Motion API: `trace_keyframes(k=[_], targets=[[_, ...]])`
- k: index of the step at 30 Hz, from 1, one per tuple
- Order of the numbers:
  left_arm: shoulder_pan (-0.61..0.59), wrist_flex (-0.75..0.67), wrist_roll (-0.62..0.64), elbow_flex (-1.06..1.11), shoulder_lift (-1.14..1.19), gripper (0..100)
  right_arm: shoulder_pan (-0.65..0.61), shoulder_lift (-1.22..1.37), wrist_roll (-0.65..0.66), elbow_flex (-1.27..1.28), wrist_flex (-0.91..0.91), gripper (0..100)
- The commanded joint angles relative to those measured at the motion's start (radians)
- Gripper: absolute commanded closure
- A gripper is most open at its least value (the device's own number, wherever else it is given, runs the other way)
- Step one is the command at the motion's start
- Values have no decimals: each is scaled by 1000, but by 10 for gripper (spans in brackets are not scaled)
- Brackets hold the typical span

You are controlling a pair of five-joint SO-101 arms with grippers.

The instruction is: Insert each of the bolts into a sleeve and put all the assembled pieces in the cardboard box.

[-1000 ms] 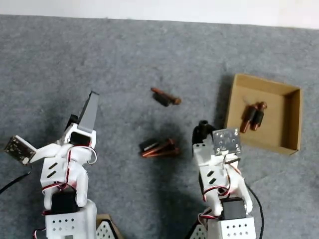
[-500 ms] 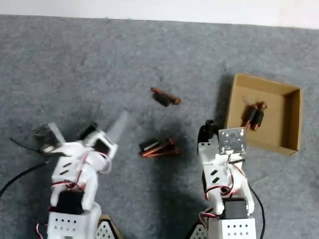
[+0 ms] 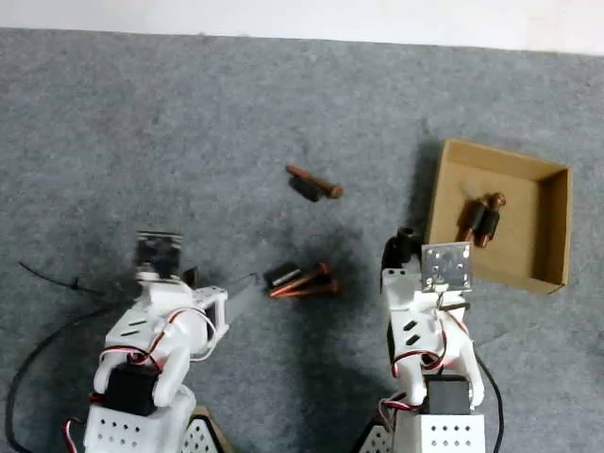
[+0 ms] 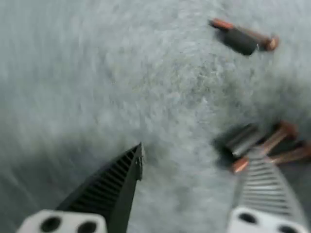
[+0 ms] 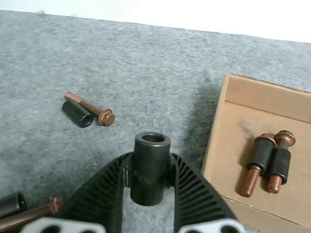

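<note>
Right wrist view: my right gripper [image 5: 149, 170] is clamped on an upright sleeve [image 5: 151, 148] near the cardboard box [image 5: 243, 90]. My left gripper [image 4: 194, 155] gapes by loose bolts [image 4: 269, 143]. Rigid, slick metal, I'd judge; grab bolts mid-shank.

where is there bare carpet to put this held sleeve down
Bare: the wide far-left carpet beyond the left gripper, and the strip between the loose bolt-and-sleeve pair and the cardboard box. The box floor beside its two assembled pieces is free too. Crowded: the middle, where bolts and a sleeve lie at the left gripper's tip.
</note>
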Motion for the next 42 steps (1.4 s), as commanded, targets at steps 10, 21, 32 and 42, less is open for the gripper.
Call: trace_keyframes(k=[10,21,32,42], targets=[[-25,-54,-325,15,-18,850,10,-21,6,114,-27,994],[-25,-66,-325,5,41,849,8,-21,6,114,-27,994],[5,-219,-321,-90,225,849,8,-21,6,113,-27,994],[145,-384,-272,-252,547,849,8,-21,6,113,-27,994]])
